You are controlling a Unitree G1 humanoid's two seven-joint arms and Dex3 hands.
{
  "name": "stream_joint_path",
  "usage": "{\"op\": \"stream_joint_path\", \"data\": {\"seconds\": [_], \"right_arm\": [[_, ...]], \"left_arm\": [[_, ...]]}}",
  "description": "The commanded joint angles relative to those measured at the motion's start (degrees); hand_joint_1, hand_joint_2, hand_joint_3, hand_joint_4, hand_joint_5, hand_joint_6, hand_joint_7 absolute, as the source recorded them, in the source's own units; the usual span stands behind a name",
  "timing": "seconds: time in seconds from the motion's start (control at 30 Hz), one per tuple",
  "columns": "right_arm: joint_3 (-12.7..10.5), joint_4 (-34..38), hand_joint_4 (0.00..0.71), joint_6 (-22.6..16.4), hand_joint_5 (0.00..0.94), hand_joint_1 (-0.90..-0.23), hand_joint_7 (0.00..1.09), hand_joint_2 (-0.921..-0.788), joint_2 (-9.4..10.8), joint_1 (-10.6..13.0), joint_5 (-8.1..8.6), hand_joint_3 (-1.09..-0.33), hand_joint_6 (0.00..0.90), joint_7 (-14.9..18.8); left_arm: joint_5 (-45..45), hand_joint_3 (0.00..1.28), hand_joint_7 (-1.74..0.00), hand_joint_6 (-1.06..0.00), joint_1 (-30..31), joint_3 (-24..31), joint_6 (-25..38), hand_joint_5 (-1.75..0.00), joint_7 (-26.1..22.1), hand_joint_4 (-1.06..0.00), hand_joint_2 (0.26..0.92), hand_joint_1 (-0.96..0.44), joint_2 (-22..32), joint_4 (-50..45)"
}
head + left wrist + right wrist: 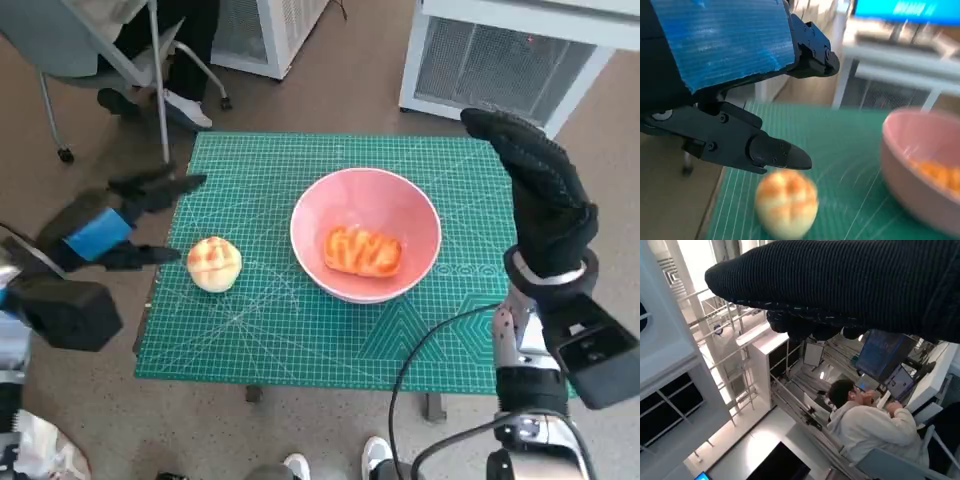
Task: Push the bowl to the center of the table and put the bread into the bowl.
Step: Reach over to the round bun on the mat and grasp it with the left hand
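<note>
Bowl [365, 234]: pink, round, smooth and glossy with a deep wall; sits about mid-counter. One orange-striped, elongated bread [362, 251] already lies inside it.
Bun [214, 264]: pale, domed, scored top with orange-brown patches, likely soft; on the mat left of the bowl, apart from it, near the counter's left edge.
Mat [300, 330]: green, flat, white grid lines, covers the counter; probably grippy.
Left hand [125, 225]: black hard fingers [770, 151], blue tape on its back; spread, holding nothing, just left of the bun and above it.
Right hand [540, 185]: black knit glove, fingers extended and holding nothing, raised right of the bowl, clear of it.
Risk, bun: a nudge from the hard fingers could roll the round bun off the near left edge; a tight grip could crush it.
Risk, bowl: a careless release at the rim could bounce the bun out or shift the slick bowl off centre.
</note>
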Motion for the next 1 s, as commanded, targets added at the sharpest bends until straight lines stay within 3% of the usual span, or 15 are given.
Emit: {"op": "stream_joint_path", "data": {"seconds": [0.03,0.4,0.7,0.8,1.0], "right_arm": [[0.0,1.0,0.311,0.3,0.005,-0.562,0.53,-0.921,-0.3,0.0,0.63,-0.706,0.087,1.1],[0.0,0.6,0.311,0.5,0.004,-0.565,0.52,-0.921,-0.7,0.3,1.04,-0.706,0.088,1.9],[0.0,0.5,0.305,0.3,0.000,-0.559,0.53,-0.921,-0.8,0.5,0.40,-0.709,0.086,1.7],[0.0,0.4,0.304,0.4,0.000,-0.558,0.53,-0.921,-0.9,0.6,0.39,-0.711,0.085,1.7],[0.0,0.1,0.303,0.4,0.000,-0.561,0.53,-0.921,-1.0,0.7,0.10,-0.711,0.083,1.4]], "left_arm": [[1.1,0.02,-0.01,-0.37,-3.1,-2.4,0.3,0.00,-0.9,-0.24,0.908,-0.39,-1.0,4.4],[3.1,0.00,0.00,-0.36,-9.2,-8.0,1.0,0.00,-1.8,-0.23,0.887,-0.31,-4.7,16.9],[6.6,0.00,-0.02,-0.41,-13.4,-11.8,3.8,-0.02,0.7,-0.27,0.876,-0.20,-8.8,26.3],[7.8,0.00,-0.03,-0.46,-14.1,-12.7,5.1,-0.03,2.0,-0.34,0.878,-0.14,-9.6,27.8],[9.6,0.01,-0.07,-0.62,-14.0,-14.0,7.0,-0.06,4.4,-0.59,0.895,-0.09,-10.5,28.5]]}}
